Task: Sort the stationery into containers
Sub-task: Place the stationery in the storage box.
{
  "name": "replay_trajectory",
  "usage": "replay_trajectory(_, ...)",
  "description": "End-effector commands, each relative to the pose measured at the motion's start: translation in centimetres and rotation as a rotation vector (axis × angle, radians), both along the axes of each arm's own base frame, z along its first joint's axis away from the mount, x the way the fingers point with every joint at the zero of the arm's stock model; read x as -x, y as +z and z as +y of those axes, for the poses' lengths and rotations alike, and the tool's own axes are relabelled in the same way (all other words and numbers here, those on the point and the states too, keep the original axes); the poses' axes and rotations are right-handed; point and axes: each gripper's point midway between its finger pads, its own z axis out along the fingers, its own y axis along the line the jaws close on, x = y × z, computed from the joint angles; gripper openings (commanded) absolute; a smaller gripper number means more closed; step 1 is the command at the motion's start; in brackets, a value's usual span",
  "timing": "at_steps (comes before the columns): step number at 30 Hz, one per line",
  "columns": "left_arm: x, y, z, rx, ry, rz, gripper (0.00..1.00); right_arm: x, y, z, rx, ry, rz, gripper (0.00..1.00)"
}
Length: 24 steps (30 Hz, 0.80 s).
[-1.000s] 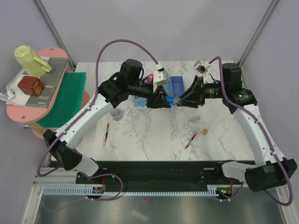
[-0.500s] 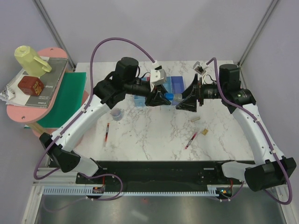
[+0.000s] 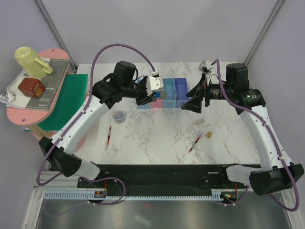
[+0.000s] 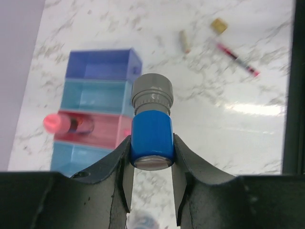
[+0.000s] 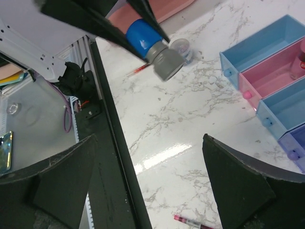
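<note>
Blue dark-topped piece (image 4: 151, 136) now pinched by its blue body between the fingers of the left gripper (image 3: 158, 94), grey cap pointing away from the wrist. Carried over the last second from the mid-table meeting point of both grippers back to the row of bins (image 3: 181, 90). Hanging above that row, clear of it, somewhere over the pink bin (image 4: 112, 129) or the light blue bin (image 4: 95, 98); cannot tell which from these views. Pink glue-stick tube (image 4: 62, 123) already lying in the pink bin.

Right gripper (image 3: 192, 102) pulled away to the right end of the row, fingers spread wide, holding nothing. Reads as a hand-over just completed, right to left, with only a release into a bin left for this item.

Still out on the marble: left-hand red pen (image 3: 109, 136), right-hand red pen (image 3: 195, 142), tan block (image 3: 209, 135) and beige roll (image 3: 118, 116), so most of the sorting looks undone.
</note>
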Motion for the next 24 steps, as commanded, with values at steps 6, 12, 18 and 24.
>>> replay_trajectory(6, -11.1, -3.8, 7.0, -0.343, 0.204, -0.132, 0.02, -0.2, 0.8, -1.5, 0.102, -0.052, -0.131, 0.98)
replay_trajectory(12, -15.4, -6.1, 8.9, -0.51, 0.186, -0.167, 0.02, 0.0, 0.3, -2.1, 0.139, -0.068, -0.142, 0.98)
replay_trajectory(18, -17.9, -9.2, 9.9, -0.64, 0.144, -0.13, 0.02, 0.2, -0.2, -2.5, 0.167, -0.077, -0.147, 0.98)
replay_trajectory(24, -19.9, -12.9, 12.4, -0.799, 0.115, -0.121, 0.02, 0.4, -0.9, -2.8, 0.179, -0.081, -0.14, 0.98)
